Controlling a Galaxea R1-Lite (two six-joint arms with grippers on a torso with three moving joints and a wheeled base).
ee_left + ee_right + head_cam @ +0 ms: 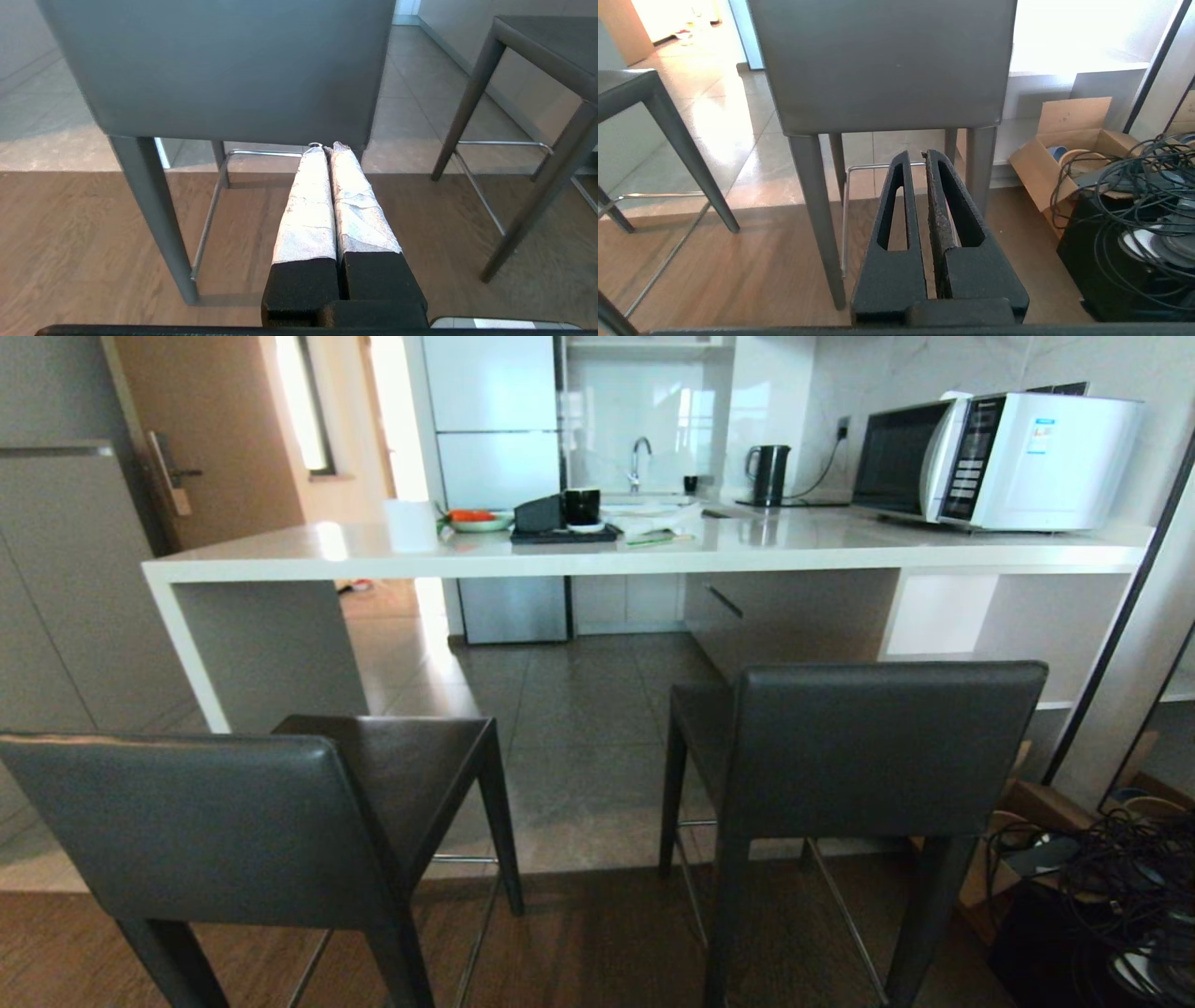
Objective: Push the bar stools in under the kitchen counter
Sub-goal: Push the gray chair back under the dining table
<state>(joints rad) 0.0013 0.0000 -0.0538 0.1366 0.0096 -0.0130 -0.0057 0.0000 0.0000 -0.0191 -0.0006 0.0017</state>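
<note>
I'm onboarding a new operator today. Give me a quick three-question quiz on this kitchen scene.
1. True or false: both bar stools, the left stool and the right stool, are already tucked under the kitchen counter.
2. What stands at the counter's right end? A) toaster B) microwave C) blender
3. Fill in: the left gripper and right gripper both have their fingers ____.

Key: 1 false, both stand out on the floor short of it; 2 B; 3 shut, holding nothing.
</note>
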